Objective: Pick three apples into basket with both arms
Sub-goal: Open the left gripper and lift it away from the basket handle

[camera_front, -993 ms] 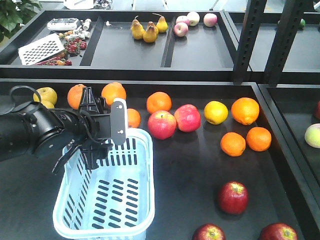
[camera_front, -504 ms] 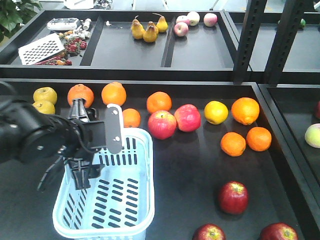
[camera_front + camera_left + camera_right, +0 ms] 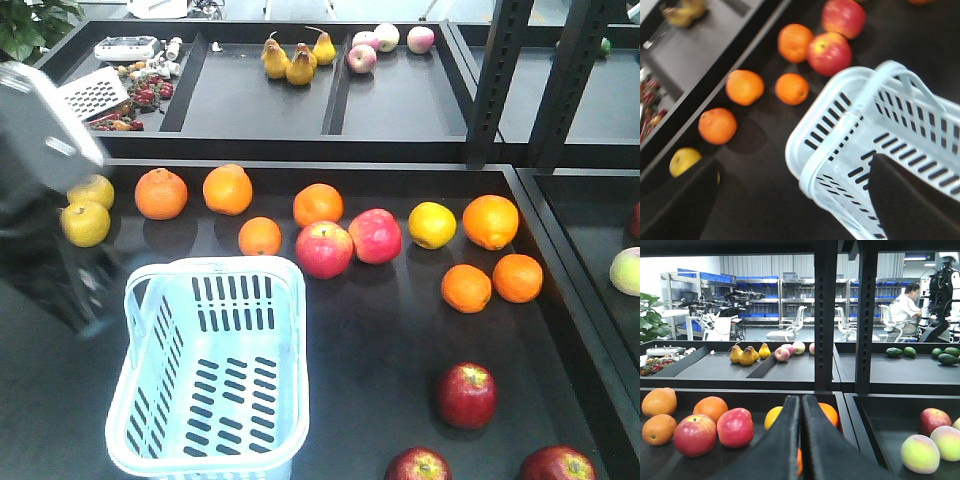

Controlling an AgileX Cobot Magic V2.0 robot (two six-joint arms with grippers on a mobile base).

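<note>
Left fingers are wide and empty, up and left of the basket, drawing quickly away from it. Right fingers are pressing together on nothing, evidently parked. Three dark apples are lying on the worktop, well right of the empty basket.

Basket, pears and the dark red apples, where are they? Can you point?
basket [image 3: 262, 345], front view, on its bare floor.
pears [image 3: 300, 68], front view, on the front pear's body.
dark red apples [image 3: 466, 394], front view, on the middle of the one nearest the oranges.
</note>
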